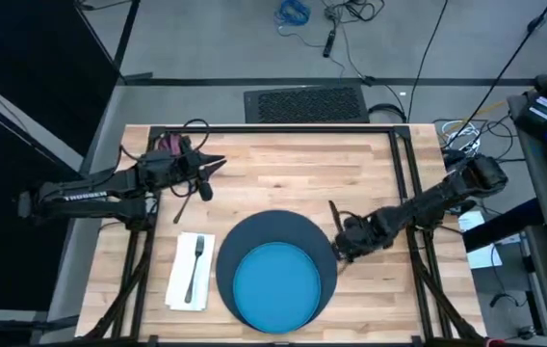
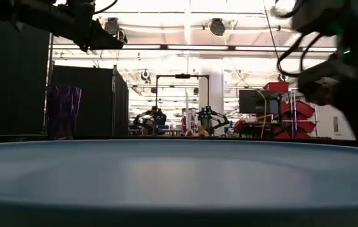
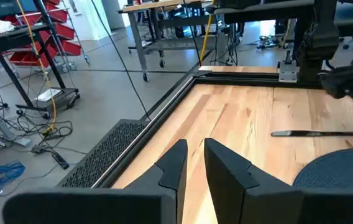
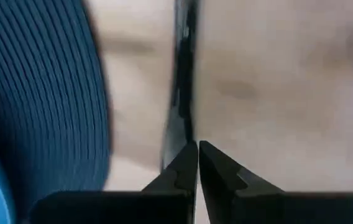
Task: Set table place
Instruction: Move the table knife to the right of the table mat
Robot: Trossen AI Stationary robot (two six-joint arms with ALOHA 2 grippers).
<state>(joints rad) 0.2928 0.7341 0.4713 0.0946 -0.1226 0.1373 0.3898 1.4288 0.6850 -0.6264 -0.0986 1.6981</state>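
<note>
Presently on the table (image 1: 283, 173), pale planked top in black frame: dark blue round mat (image 1: 254, 231) at the near middle, carrying a bright blue plate (image 1: 275, 284) set toward the mat's near edge. White folded napkin (image 1: 190, 273) just left of the mat, apart from it, with metal fork (image 1: 195, 265) lying lengthwise on top. Purple cup (image 1: 171, 145) at the far left part of the top, beside the left arm's wrist; seen upright in the low view. Right gripper (image 1: 335, 247) low at the mat's right edge, fingers (image 4: 186, 168) drawn together with only a thin slit between them, pinching the end of a slim metal knife (image 4: 179, 93) that lies flat on the wood beside the mat's ribbed rim; same utensil visible as a thin dark line running away from the gripper toward the far side in the high view. Left gripper (image 1: 218, 162) raised over the far left part of the top, well apart from the mat, fingers nearly together with a narrow gap, holding nothing.
</note>
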